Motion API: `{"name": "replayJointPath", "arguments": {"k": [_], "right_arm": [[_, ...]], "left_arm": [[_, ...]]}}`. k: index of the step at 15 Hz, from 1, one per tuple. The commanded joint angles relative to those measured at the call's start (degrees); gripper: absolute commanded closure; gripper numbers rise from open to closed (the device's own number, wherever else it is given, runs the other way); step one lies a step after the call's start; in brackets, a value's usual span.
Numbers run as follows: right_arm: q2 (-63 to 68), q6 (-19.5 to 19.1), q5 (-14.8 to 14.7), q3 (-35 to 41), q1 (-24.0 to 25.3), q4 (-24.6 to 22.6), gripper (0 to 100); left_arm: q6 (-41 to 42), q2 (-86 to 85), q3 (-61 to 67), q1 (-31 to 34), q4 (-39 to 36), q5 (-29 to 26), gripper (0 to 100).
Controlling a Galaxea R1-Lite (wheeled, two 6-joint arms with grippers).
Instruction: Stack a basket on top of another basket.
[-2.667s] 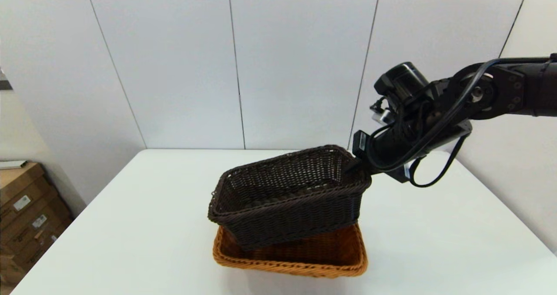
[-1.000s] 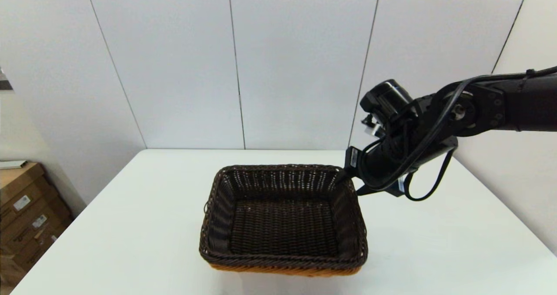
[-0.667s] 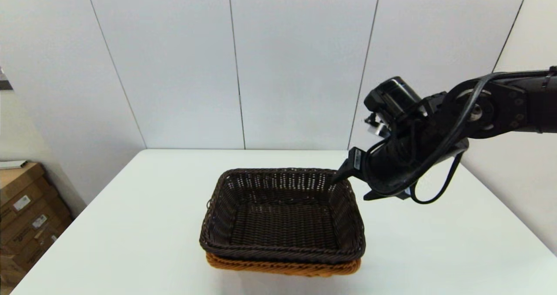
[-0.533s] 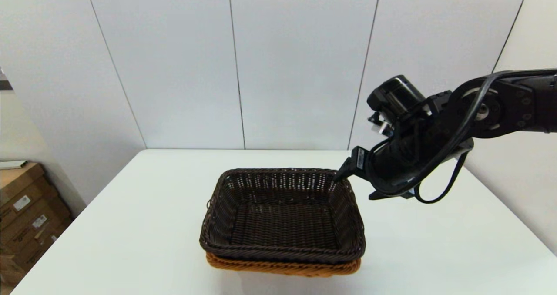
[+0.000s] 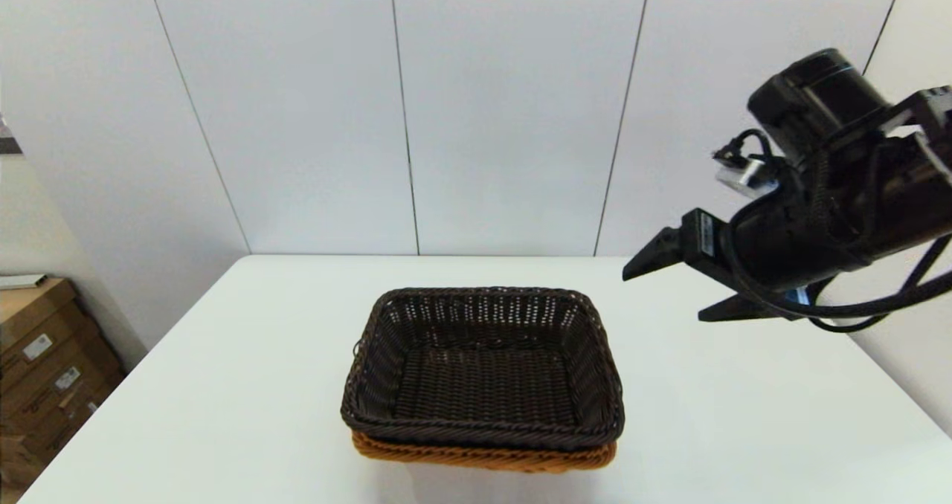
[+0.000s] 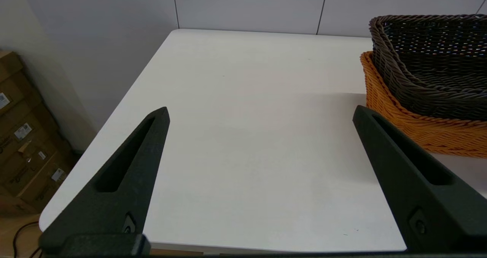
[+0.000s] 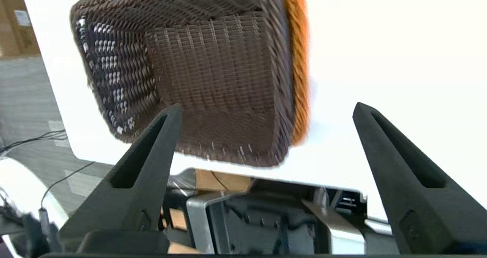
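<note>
Dark brown basket [image 5: 482,370] nests in orange-tan basket [image 5: 483,457] — orange wall clearer from left wrist.

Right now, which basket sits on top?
The dark brown basket; it is nested in the orange basket, of which only the rim shows beneath.

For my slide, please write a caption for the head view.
Dark brown basket nested in the orange-tan basket; open right gripper raised beside them.

Bright, even light; right wrist view motion-blurred.
</note>
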Motion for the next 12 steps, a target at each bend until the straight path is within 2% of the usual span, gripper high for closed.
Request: {"name": "replayJointPath", "arguments": {"k": [1,2,3,5,7,9,12], "right_arm": [[-12.2,0.5,-2.7,3.3,-2.1,3.4,0],[-15.5,0.6,-7.4,4.7,-2.0,4.6,0],[-20.0,1.1,-10.6,7.5,-1.6,4.6,0],[-30.8,3.3,-11.3,14.8,-1.7,4.8,0],[-41.2,3.7,-11.7,22.1,-6.0,6.3,0],[-51.1,3.7,-12.1,29.1,-8.2,8.4,0],[-63.3,3.7,-11.9,34.2,-14.3,13.5,0]], "left_arm": [[-0.1,0.1,0.1,0.0,-0.1,0.1,0],[-0.1,0.1,0.1,0.0,-0.1,0.1,0],[-0.1,0.1,0.0,0.0,-0.1,0.1,0],[-0.1,0.1,0.0,0.0,-0.1,0.1,0],[-0.1,0.1,0.1,0.0,-0.1,0.1,0],[-0.1,0.1,0.1,0.0,-0.1,0.1,0],[-0.1,0.1,0.1,0.0,-0.1,0.1,0]]}}
